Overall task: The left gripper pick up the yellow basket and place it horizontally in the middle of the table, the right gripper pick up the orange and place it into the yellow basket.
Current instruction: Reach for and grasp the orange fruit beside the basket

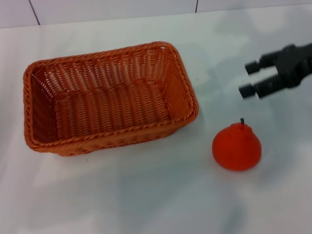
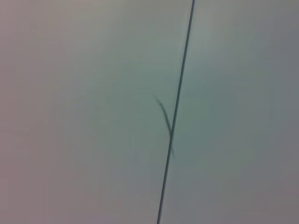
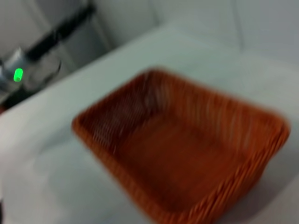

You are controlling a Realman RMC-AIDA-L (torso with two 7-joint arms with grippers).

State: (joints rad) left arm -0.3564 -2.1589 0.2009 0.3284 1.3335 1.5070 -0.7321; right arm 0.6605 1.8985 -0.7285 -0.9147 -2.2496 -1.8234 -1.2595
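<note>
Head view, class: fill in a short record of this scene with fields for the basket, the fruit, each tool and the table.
basket: yellow basket lies empty, long side across the table
fruit: orange upright on the table, to the basket's right, apart from it
right tool: right gripper open, above the table beyond the orange, holding nothing
left tool: not in view
table: white

The yellow basket (image 1: 109,100) sits left of the orange (image 1: 237,146); the right claw (image 1: 249,79) hangs behind the orange.
</note>
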